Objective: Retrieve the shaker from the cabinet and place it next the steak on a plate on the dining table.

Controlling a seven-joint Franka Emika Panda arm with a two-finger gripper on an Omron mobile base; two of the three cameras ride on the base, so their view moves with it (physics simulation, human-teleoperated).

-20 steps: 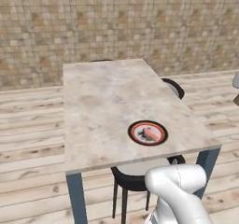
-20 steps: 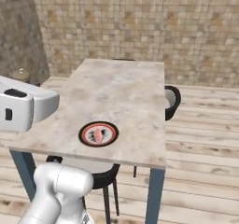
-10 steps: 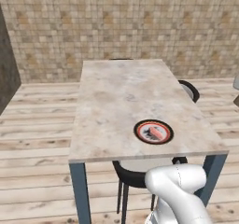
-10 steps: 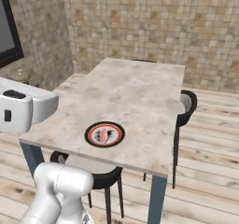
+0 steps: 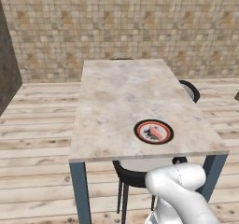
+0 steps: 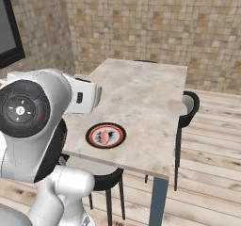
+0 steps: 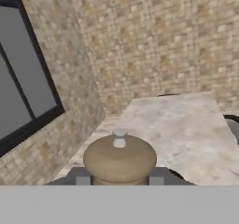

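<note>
Carrying the small tan-brown wooden shaker [image 7: 119, 158] with its pale knob top, your gripper [image 7: 119, 180] is closed on it; in the hand view the two grey fingertips [image 7: 82, 179] clamp its body from either side, and the shaker rides upright, its knob uppermost. The long dining table [image 5: 121, 92] with the beige marble-like top and blue-grey legs lies ahead, and the round plate [image 5: 153, 131] with the black rim and orange-red ring sits toward the table's near right corner in the left base view. The small reddish-pink steak [image 5: 152, 133] lies on the plate's pale centre. A black chair [image 5: 133, 174] is tucked under the near edge and another stands at the right side [image 5: 190, 90].

You have the shaker well above and to the left of the table, apart from the plate, so the step in hand is, as I judge it, the carry toward the plate. Bring the hand over the near end of the table, keep the shaker upright as you go, and aim for the bare part of the plate just beside the steak rather than on top of it. Lower until the base rests flat before you release; the plate's raised rim could tip it if you land on the edge.
</note>
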